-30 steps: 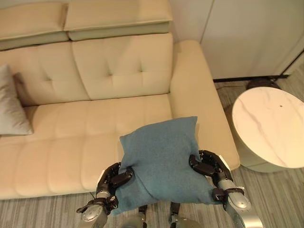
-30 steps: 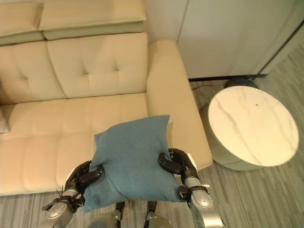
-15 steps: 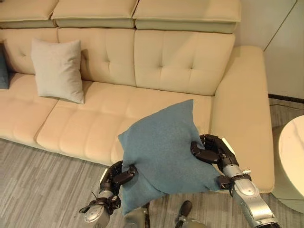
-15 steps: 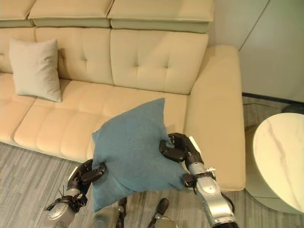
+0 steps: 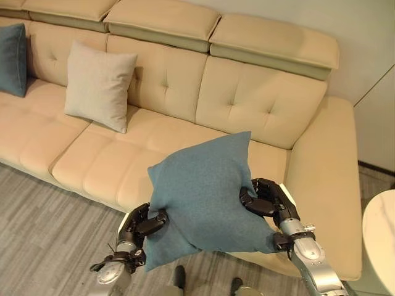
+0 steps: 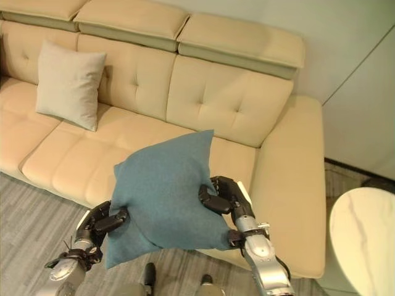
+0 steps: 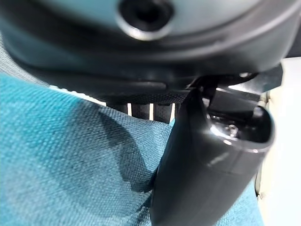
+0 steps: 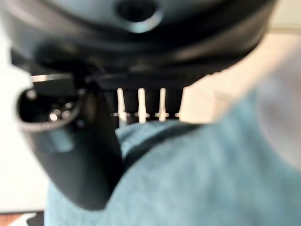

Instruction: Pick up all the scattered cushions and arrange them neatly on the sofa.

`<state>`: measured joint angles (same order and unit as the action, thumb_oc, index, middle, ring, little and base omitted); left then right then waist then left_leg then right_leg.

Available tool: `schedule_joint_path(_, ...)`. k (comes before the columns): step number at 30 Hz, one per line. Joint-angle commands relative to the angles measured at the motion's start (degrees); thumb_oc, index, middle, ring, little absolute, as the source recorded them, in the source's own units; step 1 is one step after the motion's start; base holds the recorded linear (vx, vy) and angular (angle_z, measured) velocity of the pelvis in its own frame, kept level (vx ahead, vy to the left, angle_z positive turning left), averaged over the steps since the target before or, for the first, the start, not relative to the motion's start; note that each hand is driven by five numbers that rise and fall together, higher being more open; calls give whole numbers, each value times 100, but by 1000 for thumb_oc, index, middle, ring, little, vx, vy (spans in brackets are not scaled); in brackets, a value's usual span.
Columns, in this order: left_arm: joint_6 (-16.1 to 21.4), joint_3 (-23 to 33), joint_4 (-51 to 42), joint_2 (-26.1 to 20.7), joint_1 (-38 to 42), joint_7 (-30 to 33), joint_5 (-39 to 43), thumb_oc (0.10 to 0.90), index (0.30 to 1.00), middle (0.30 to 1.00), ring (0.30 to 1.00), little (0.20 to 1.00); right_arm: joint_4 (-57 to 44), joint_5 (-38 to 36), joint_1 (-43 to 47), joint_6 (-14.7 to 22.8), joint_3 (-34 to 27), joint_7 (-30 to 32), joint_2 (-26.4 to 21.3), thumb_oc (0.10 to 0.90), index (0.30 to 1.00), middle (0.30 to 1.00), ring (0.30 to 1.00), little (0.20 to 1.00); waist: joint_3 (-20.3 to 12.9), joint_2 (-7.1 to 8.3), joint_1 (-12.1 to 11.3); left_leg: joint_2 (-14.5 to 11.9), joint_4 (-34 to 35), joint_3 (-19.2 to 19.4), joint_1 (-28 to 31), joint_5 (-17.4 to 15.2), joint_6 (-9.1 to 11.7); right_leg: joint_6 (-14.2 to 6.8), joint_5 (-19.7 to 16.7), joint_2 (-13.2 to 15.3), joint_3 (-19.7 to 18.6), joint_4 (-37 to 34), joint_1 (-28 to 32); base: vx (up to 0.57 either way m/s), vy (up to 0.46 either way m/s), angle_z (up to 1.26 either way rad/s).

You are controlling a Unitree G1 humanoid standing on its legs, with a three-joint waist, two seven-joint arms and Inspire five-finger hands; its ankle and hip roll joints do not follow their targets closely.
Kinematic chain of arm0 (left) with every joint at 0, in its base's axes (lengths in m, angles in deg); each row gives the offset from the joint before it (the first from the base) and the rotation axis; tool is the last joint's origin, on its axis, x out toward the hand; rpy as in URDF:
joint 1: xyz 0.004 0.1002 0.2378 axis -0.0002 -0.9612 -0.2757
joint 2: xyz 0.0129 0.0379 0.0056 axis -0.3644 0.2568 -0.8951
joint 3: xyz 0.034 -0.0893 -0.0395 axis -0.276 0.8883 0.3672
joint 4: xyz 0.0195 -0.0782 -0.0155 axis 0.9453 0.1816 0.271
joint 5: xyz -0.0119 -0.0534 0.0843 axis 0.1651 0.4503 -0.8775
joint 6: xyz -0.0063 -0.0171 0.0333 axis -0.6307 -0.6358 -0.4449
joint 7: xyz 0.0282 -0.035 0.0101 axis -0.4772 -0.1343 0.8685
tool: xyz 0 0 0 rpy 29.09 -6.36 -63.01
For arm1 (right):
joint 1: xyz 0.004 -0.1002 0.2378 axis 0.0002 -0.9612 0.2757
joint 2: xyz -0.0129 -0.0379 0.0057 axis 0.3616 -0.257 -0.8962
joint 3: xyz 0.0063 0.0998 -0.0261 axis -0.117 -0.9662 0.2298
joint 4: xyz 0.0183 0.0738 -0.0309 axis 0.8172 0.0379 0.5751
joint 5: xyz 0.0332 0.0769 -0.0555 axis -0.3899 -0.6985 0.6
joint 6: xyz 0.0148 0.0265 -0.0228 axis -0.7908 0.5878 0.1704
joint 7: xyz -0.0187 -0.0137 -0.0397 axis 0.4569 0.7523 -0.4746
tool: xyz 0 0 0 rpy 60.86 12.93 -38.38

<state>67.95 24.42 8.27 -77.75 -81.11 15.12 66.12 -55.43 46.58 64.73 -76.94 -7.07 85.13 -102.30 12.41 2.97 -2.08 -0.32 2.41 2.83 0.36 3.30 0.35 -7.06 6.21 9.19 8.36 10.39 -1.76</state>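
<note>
Left hand (image 5: pixel 141 227): it grips the lower left edge of the blue cushion (image 5: pixel 207 191), with the thumb and fingers curled round the cloth.
Blue cushion: it is held up between both hands, above the front edge of the sofa (image 5: pixel 185 92), and one corner points up.
Right hand (image 5: pixel 266 200): it pinches the right side of the blue cushion, fingers curled into the cloth.
Beige cushion (image 5: pixel 99 84): it leans upright against the sofa back, to the left.
Dark blue cushion (image 5: pixel 12 58): it stands at the far left on the sofa.
Round table (image 6: pixel 364 243): it stands on the floor, right of the sofa arm.
</note>
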Motion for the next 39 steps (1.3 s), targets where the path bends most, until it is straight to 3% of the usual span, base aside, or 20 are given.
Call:
schedule_joint_path(1, 790, -215, -1282, 273, 528, -497, -39, 400, 300, 300, 300, 300, -689, -137, 407, 668, 154, -236, 156, 400, 300, 300, 300, 300, -542, 92, 189, 372, -117, -156, -107, -638, -241, 93, -455, -691, -262, -264, -657, 111, -13, 17)
schedule_joint_path(3, 796, -227, -1271, 282, 556, -468, -60, 400, 300, 300, 300, 300, -638, -223, 392, 685, 168, -257, 177, 400, 300, 300, 300, 300, -476, 100, 230, 429, -150, -297, -57, -657, -226, 75, -549, -764, -213, -228, -876, 94, -20, 15)
schedule_joint_path(8, 808, -220, -1293, 407, 444, -560, 27, 400, 300, 300, 300, 300, -657, -308, 212, 725, 67, -269, 194, 400, 300, 300, 300, 300, -521, 175, 303, 541, -527, -470, -33, -919, -73, 159, -580, -691, -188, -594, -524, 167, -96, 64)
schedule_joint_path(9, 802, -236, -1344, 433, 406, -583, 51, 400, 300, 300, 300, 300, -700, -343, 172, 751, 32, -256, 157, 400, 300, 300, 300, 300, -530, 206, 331, 521, -1042, -356, -136, -1110, 55, 208, -553, -651, -162, -728, -333, 116, -80, 11)
schedule_joint_path(11, 801, -239, -1372, 460, 375, -608, 72, 400, 300, 300, 300, 300, -724, -376, 157, 765, -8, -269, 137, 400, 300, 300, 300, 300, -518, 226, 357, 455, -1436, -240, -282, -1215, 137, 250, -533, -641, -130, -817, -192, 123, -95, 39)
schedule_joint_path(13, 807, -248, -1382, 476, 381, -619, 120, 400, 300, 300, 300, 300, -725, -409, 164, 770, -16, -251, 106, 400, 300, 300, 300, 300, -471, 229, 359, 386, -1921, -147, -477, -1130, 243, 288, -526, -622, -88, -862, -99, 94, -84, 38)
schedule_joint_path(14, 788, -271, -1371, 494, 409, -607, 172, 400, 300, 300, 300, 300, -733, -454, 178, 740, -57, -210, 47, 400, 300, 300, 300, 300, -389, 274, 357, 117, -2516, 231, -801, -994, 288, 388, -426, -574, 40, -925, 110, 116, -89, 32)
schedule_joint_path(18, 682, -316, -1374, 430, 385, -653, 146, 400, 300, 300, 300, 300, -759, -438, 118, 687, -110, -184, 19, 400, 300, 300, 300, 300, -442, 355, 356, -112, -2073, 298, -1021, -1004, 188, 372, -279, -535, 109, -982, 265, 163, -26, 41)
schedule_joint_path(21, 658, -309, -1432, 398, 367, -612, 107, 400, 300, 300, 300, 300, -730, -470, 103, 679, -120, -152, 35, 400, 300, 300, 300, 300, -458, 325, 310, -224, -1411, 17, -1134, -571, 295, 350, -168, -597, 22, -968, 338, 166, 62, 5)
schedule_joint_path(22, 658, -310, -1433, 397, 366, -611, 106, 400, 300, 300, 300, 300, -730, -470, 103, 679, -120, -152, 35, 400, 300, 300, 300, 300, -457, 329, 312, -219, -1390, 16, -1122, -559, 297, 350, -165, -592, 24, -966, 340, 164, 104, 13)
schedule_joint_path(23, 668, -293, -1480, 388, 374, -556, 105, 400, 300, 300, 300, 300, -709, -467, 110, 688, -116, -117, 49, 400, 300, 300, 300, 300, -437, 296, 263, -256, -1053, -237, -1234, -282, 372, 334, -72, -637, -64, -935, 412, 119, 79, 10)
schedule_joint_path(25, 671, -295, -1492, 389, 381, -534, 103, 400, 300, 300, 300, 300, -717, -474, 109, 702, -115, -100, 59, 400, 300, 300, 300, 300, -417, 296, 247, -244, -1016, -291, -1287, -206, 389, 330, -36, -627, -88, -894, 436, 200, 158, -24)
schedule_joint_path(26, 676, -325, -1489, 381, 387, -583, 103, 400, 300, 300, 300, 300, -737, -384, 66, 714, -125, -129, 68, 400, 300, 300, 300, 300, -511, 238, 261, -284, -722, -342, -1081, -276, 358, 286, 79, -613, -157, -822, 505, 223, 186, -42)
schedule_joint_path(29, 660, -383, -1504, 342, 382, -594, 84, 400, 300, 300, 300, 300, -732, -327, 31, 680, -125, -135, 74, 400, 300, 300, 300, 300, -566, 252, 268, -193, -792, -337, -1011, -298, 299, 227, 106, -515, -221, -671, 530, 266, 262, -38)
schedule_joint_path(31, 657, -399, -1519, 247, 412, -594, 17, 400, 300, 300, 300, 300, -788, -264, 15, 661, -89, -165, 171, 400, 300, 300, 300, 300, -654, 275, 279, -57, -690, -160, -795, -429, 121, 75, 129, -332, -359, -262, 466, 249, 296, -22)
schedule_joint_path(34, 663, -396, -1519, 190, 450, -571, -27, 400, 300, 300, 300, 300, -785, -192, 52, 651, -30, -195, 217, 400, 300, 300, 300, 300, -651, 279, 291, 15, -627, -57, -658, -489, -2, -41, -71, -225, -490, 238, 246, 105, 212, -28)
schedule_joint_path(35, 691, -385, -1532, 115, 496, -534, -68, 400, 300, 300, 300, 300, -807, -123, 130, 637, 45, -216, 257, 400, 300, 300, 300, 300, -567, 255, 315, 71, -574, 30, -549, -533, -128, -169, -441, -143, -568, 818, -63, 32, 152, -16)
schedule_joint_path(39, 765, -342, -1531, 66, 519, -494, -153, 400, 300, 300, 300, 300, -806, -75, 187, 667, 124, -210, 336, 400, 300, 300, 300, 300, -493, 179, 303, 45, -458, 201, -357, -610, -201, -188, -566, -5, -373, 1243, -384, 73, 160, -23)
